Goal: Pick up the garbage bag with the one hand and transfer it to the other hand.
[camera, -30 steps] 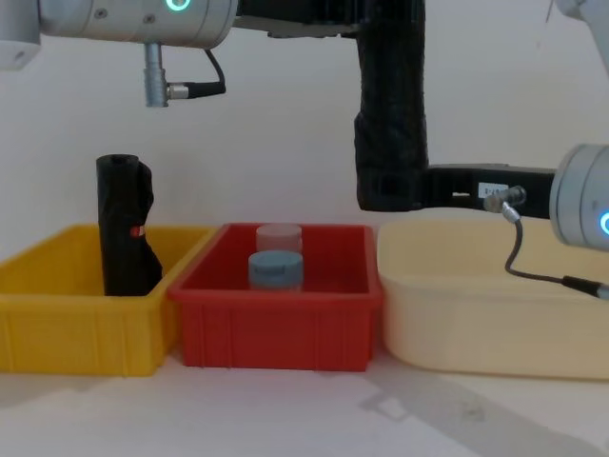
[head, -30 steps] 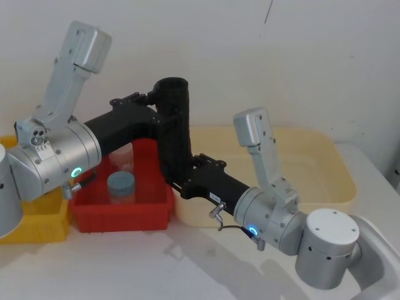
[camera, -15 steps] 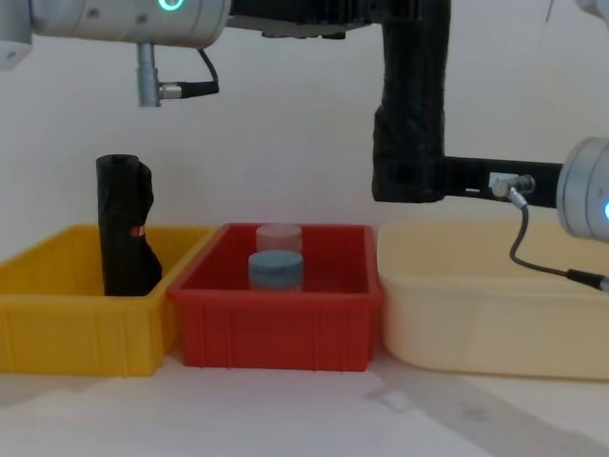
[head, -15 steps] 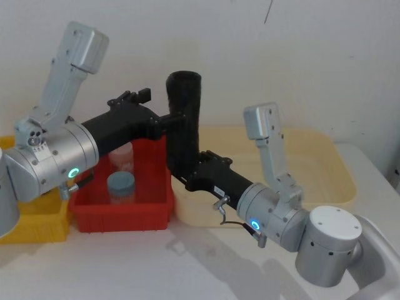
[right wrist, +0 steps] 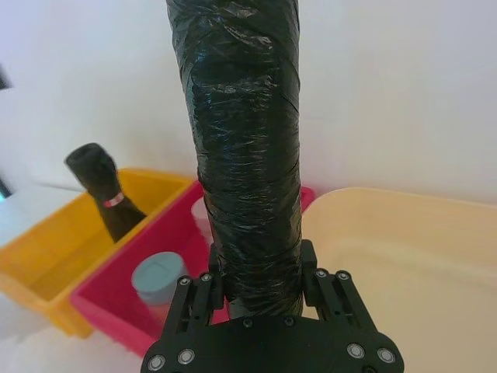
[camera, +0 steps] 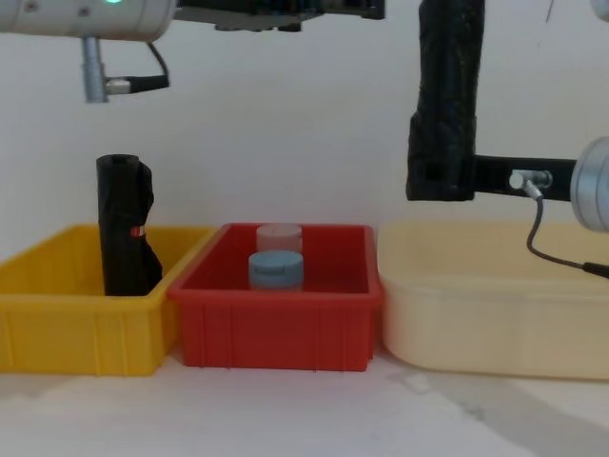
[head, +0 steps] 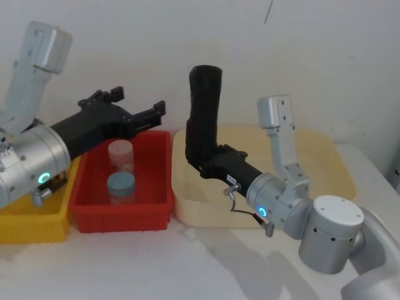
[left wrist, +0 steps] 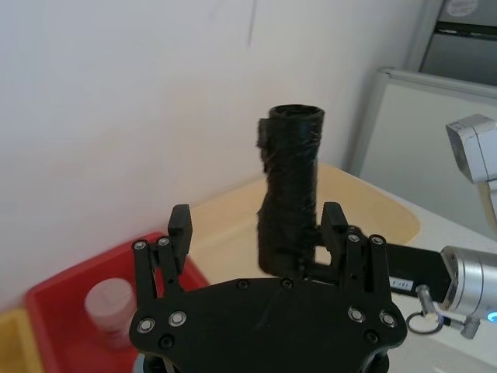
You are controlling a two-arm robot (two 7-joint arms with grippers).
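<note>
The garbage bag (head: 204, 112), a wrinkly matte black roll, stands nearly upright in the air over the cream tub's left end. My right gripper (head: 204, 164), the other hand with the blue ring light, is shut on the bag's lower end (right wrist: 247, 155) (camera: 443, 105). My left gripper (head: 142, 101), the one hand with the green ring light, hangs open above the red bin, left of the bag and apart from it. In the left wrist view its two fingers (left wrist: 180, 225) stand spread, with the bag (left wrist: 289, 186) farther off between them.
A yellow bin (camera: 57, 328) on the left holds a second black roll with a red mark (camera: 125, 228). The red bin (camera: 276, 328) in the middle holds a clear jar (head: 120, 154) and a blue-lidded jar (head: 121, 186). The cream tub (camera: 495, 324) is on the right.
My left gripper has let go of the bag's upper part, opened and drawn back to the left. My right gripper has carried the bag to the right, over the cream tub.
</note>
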